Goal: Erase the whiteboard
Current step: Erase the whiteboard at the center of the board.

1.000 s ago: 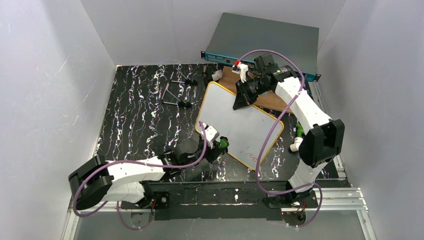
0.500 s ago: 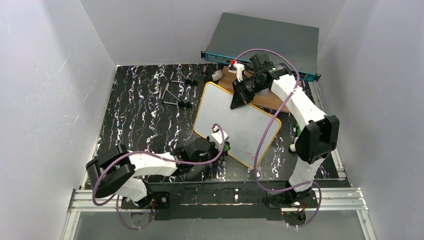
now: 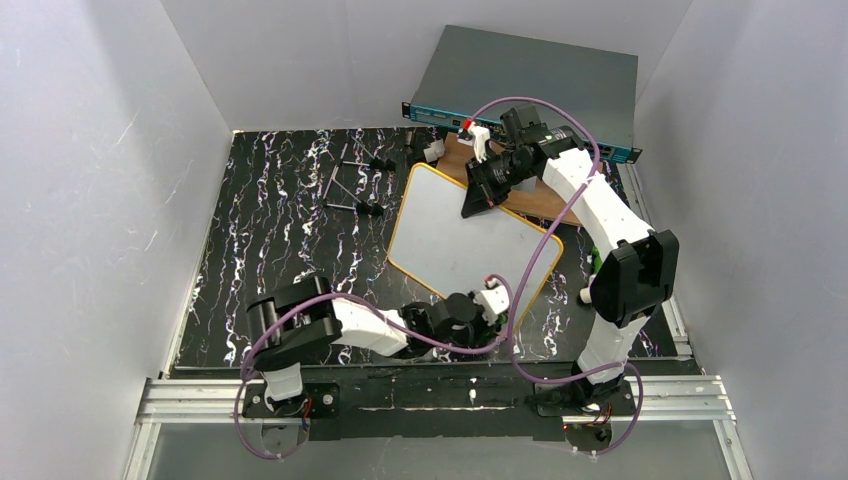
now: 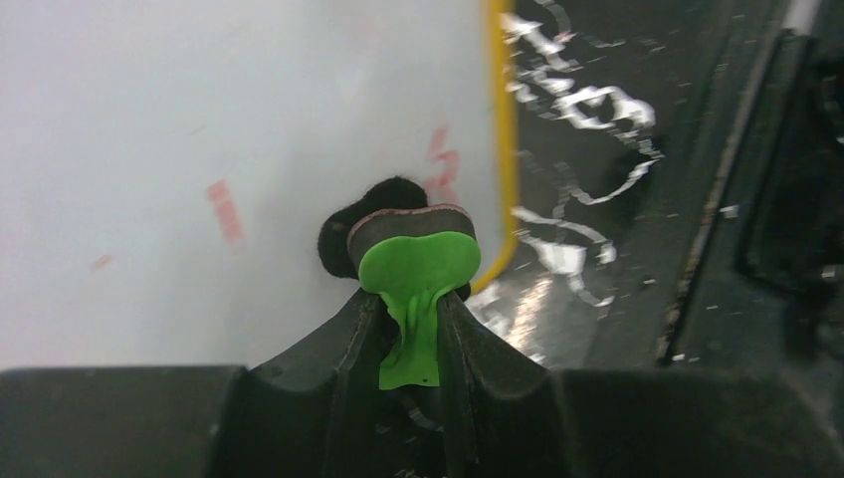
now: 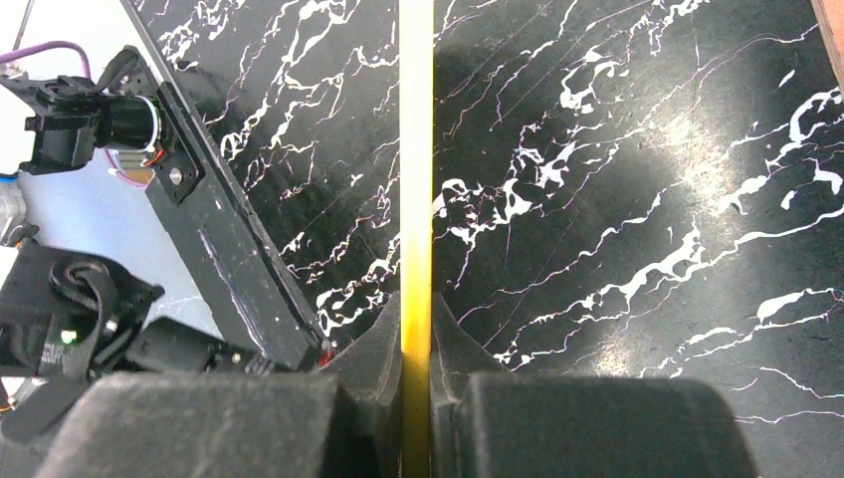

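The whiteboard (image 3: 465,235), white with an orange-yellow frame, lies tilted on the black marbled table. My left gripper (image 3: 489,299) is over its near right corner, shut on a green-handled eraser (image 4: 416,261) whose dark pad presses on the whiteboard (image 4: 199,129). Faint red marks (image 4: 227,209) show beside the pad, close to the yellow frame (image 4: 503,149). My right gripper (image 3: 477,203) is at the board's far edge. Its jaws are shut on the yellow frame (image 5: 416,179) of the whiteboard, seen edge-on between the fingers (image 5: 378,339).
A brown wooden board (image 3: 535,203) lies under the whiteboard's far side. A grey box with a teal front (image 3: 530,80) stands at the back. Thin metal rods (image 3: 350,185) lie at back left. A white and green bottle (image 3: 597,270) lies by the right arm.
The left arm swept the eraser rightward along the whiteboard's near edge to its near right corner. The right gripper and the board's far edge shifted slightly left.
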Motion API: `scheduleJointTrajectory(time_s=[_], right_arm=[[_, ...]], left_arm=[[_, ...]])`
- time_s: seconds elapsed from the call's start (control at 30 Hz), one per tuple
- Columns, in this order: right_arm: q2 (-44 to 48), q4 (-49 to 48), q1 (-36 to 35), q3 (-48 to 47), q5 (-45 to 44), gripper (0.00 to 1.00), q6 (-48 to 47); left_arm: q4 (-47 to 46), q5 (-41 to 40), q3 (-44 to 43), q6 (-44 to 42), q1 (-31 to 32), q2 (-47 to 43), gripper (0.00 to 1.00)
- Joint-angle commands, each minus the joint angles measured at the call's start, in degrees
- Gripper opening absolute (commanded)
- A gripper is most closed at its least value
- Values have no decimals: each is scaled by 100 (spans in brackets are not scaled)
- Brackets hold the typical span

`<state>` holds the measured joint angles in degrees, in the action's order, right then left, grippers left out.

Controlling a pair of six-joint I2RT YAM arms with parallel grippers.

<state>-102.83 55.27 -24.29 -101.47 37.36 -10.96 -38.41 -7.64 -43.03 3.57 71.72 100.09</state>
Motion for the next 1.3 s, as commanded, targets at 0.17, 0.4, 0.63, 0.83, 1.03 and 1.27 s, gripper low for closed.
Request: scheduleJointTrajectory(time_s=[0.17,0.4,0.63,0.83,1.03,1.27], right_arm=[[278,-458,-93,3,380,1,195],[386,-521,-103,137,367,1,234],[411,-556,-154,212,325,1,247],[401,-638,-155,298,335,1,353],[364,-795,-162,461,398,1,555],[375,-843,-182,541,433,1,587]], left_arm=[[98,-870,-585,-136,219,199,0],[369,-2405,148,542,-362,-432,0],[796,-2538,289,794,-800,-640,0],[241,-1504,351,725,-797,-614,0],[-400,-868,132,380,-254,-439,0],[306,-348,-866,-23,44,-225,0]])
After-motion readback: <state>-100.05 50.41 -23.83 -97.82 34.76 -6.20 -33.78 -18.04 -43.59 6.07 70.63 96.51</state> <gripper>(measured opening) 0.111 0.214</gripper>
